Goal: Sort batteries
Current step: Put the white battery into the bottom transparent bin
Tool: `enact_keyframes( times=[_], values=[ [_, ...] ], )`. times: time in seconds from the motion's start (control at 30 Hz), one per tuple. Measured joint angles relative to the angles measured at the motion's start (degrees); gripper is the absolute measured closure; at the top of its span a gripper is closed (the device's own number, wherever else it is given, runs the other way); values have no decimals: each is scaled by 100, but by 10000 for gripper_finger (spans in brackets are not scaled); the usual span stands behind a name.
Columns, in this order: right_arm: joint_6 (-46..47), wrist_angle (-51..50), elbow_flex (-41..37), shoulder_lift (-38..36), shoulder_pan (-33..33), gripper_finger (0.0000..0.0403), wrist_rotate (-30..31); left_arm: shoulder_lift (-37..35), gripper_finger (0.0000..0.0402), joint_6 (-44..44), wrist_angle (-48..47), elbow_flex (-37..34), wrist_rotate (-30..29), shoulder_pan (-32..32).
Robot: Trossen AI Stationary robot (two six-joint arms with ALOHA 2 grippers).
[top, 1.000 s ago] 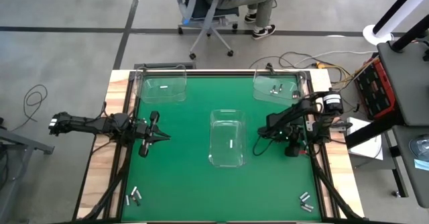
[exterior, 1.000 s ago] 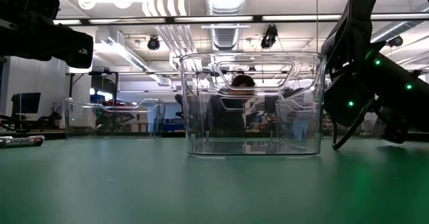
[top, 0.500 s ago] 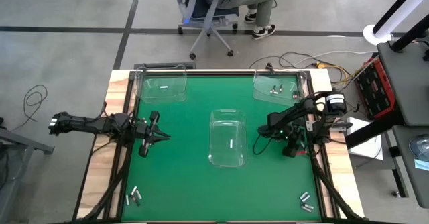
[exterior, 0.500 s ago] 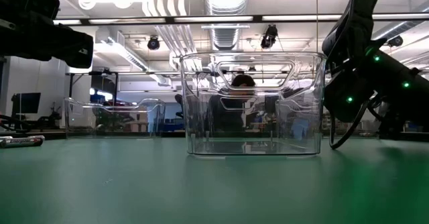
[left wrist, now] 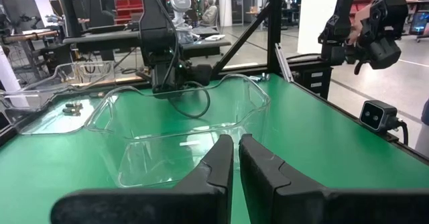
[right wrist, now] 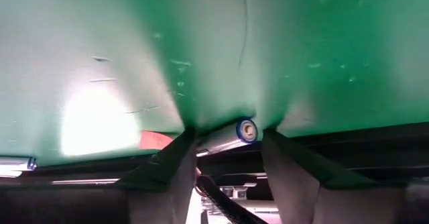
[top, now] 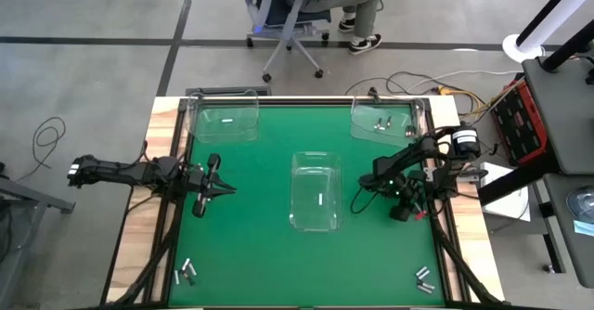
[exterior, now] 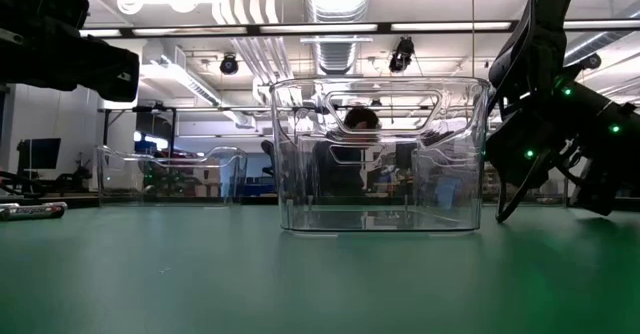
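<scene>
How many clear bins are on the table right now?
3: one bin at the far left corner, one at the far right corner, one in the centre. None looks hidden. The right gripper, by the table's right edge, has its open fingers around a battery.

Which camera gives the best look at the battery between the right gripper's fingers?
The right wrist view: the battery sits close up, lying between the right gripper's open fingers. The high view shows only that gripper from above, hiding it. In the low view the arm blocks it. The left wrist view shows that arm far off, no battery.
</scene>
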Motion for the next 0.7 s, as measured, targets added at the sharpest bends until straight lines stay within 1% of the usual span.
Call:
enact_keyframes(
  times=[0.3, 0.47, 0.7],
  values=[
    [145, 47, 65, -41, 4, 377, -20, 0, 394, -1, 2, 0, 0, 0],
    [143, -112, 287, -445, 2, 378, 202, 0, 394, 0, 2, 1, -1, 0],
    [473, -910, 881, -1500, 0, 381, 421, 0, 394, 0, 2, 1, -1, 0]
  ],
)
